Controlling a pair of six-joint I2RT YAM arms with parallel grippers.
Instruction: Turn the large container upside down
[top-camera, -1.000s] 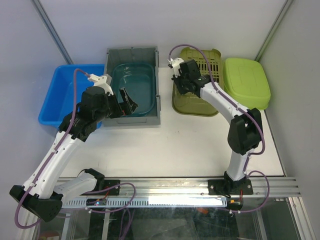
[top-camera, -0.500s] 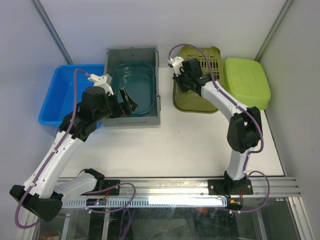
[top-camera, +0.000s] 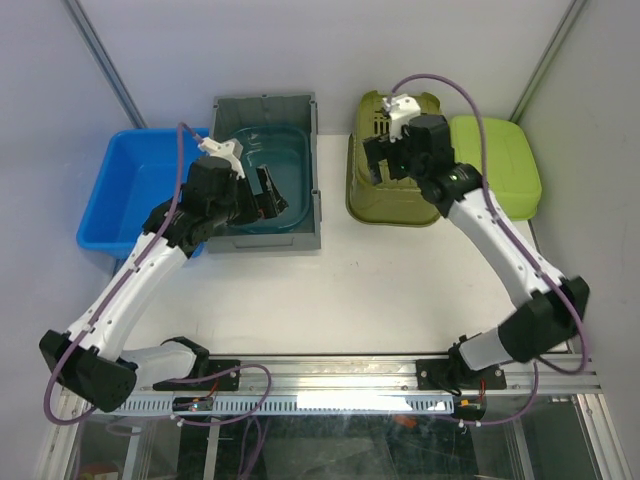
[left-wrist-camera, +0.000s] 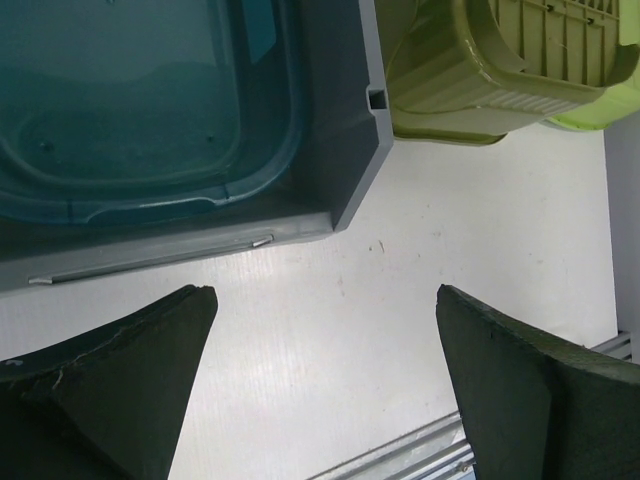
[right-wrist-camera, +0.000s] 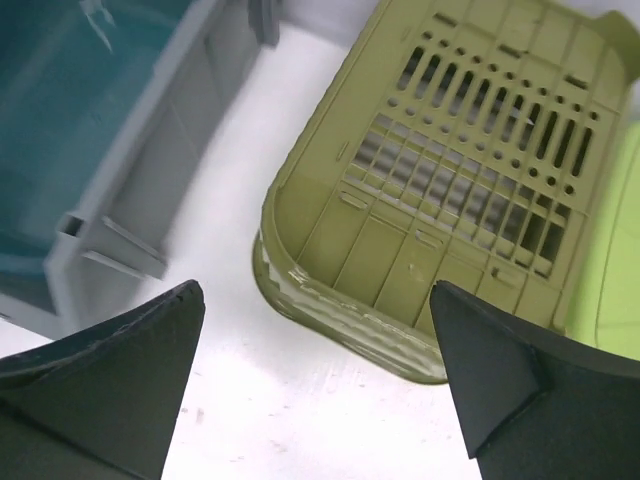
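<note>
Top external view: a white bench (top-camera: 380, 290) is shown carrying four vessels along its far side. A blue tub (top-camera: 95, 215) is placed at the far left, overhanging the bench edge. A grey bin (top-camera: 318, 190) is set just beside it, with a teal tub (top-camera: 290, 150) nested inside. The large container (top-camera: 380, 205), olive-green and slotted, is stood rim-down on the bench right of the grey bin, apart from it. A lime-green lid (top-camera: 495, 165) is laid against its right side. The left arm is stretched forward and to the right, its left claw (top-camera: 270, 193) held over the near right part of the teal tub, fingers spread. The right arm is bent in an arc from the near right corner, its right claw (top-camera: 378, 163) poised over the large container's left part, fingers parted, nothing gripped. Left wrist view: the left claw (left-wrist-camera: 320, 370) is seen wide open and empty, with bare bench (left-wrist-camera: 400, 280) between its fingers (left-wrist-camera: 110, 370); the teal tub (left-wrist-camera: 130, 110), the grey bin (left-wrist-camera: 340, 120) and the large container (left-wrist-camera: 470, 70) are framed beyond. Right wrist view: the right claw (right-wrist-camera: 315, 380) is spread and empty, fingers (right-wrist-camera: 530, 390) held above the bench (right-wrist-camera: 250, 380); the large container (right-wrist-camera: 440, 200) is shown slotted base uppermost, its flared rim on the bench, untouched, with the grey bin (right-wrist-camera: 150, 170) at left.
</note>
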